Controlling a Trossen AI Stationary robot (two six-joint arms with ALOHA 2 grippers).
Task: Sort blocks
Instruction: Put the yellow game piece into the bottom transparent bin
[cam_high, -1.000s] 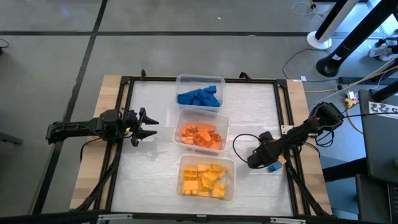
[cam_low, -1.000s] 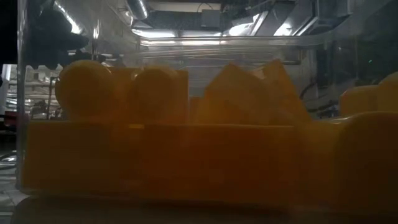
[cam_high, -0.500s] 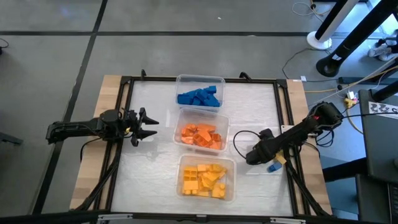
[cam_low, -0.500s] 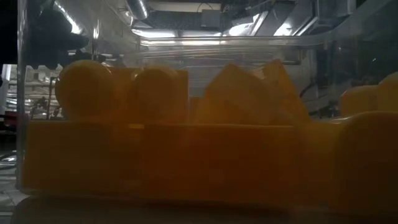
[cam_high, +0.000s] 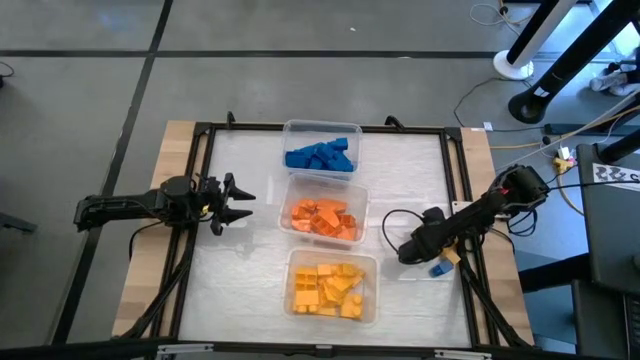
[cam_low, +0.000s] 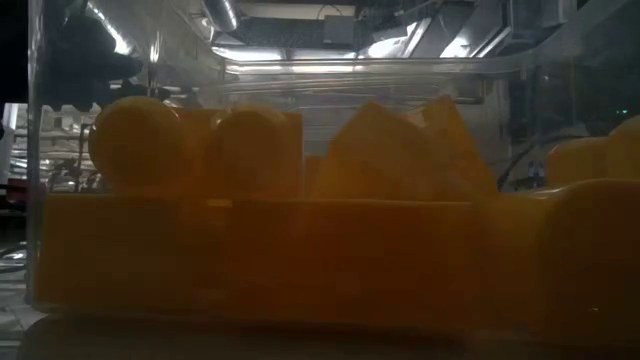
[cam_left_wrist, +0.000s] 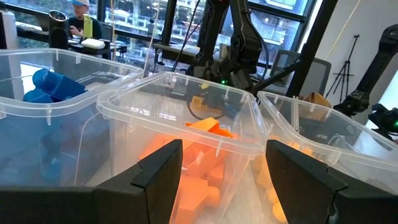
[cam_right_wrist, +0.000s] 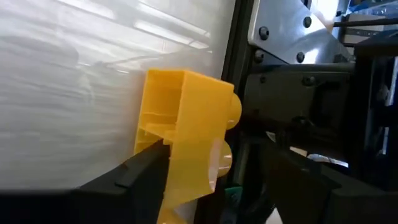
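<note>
Three clear tubs stand in a single row down the middle of the table (cam_high: 250, 190), as seen from above. The far tub (cam_high: 322, 142) holds the blue blocks (cam_high: 320, 157), the middle tub (cam_high: 326, 208) the orange blocks (cam_high: 323, 219), and the near tub (cam_high: 333, 287) the yellow blocks (cam_high: 328, 289). The pieces lie heaped in each tub and cannot be counted singly.

Two blocks remain outside the tubs, at the right edge of the table: one blue block (cam_high: 439, 269) lying on the surface, and one yellow block (cam_right_wrist: 186, 134) set between the fingers of the right claw (cam_high: 408, 254). The right wrist view shows that claw's two fingers on either side of the yellow block, not yet closed against it, with the piece low at the table beside the black frame rail (cam_right_wrist: 227, 68).

The left claw (cam_high: 240, 202) hangs over the left part of the table, pointed toward the orange tub, its fingers spread apart and holding nothing. Its wrist view shows all three tubs ahead, well apart from the fingers.

The low view is filled by the yellow tub wall (cam_low: 60, 150) and the blocks behind it.
</note>
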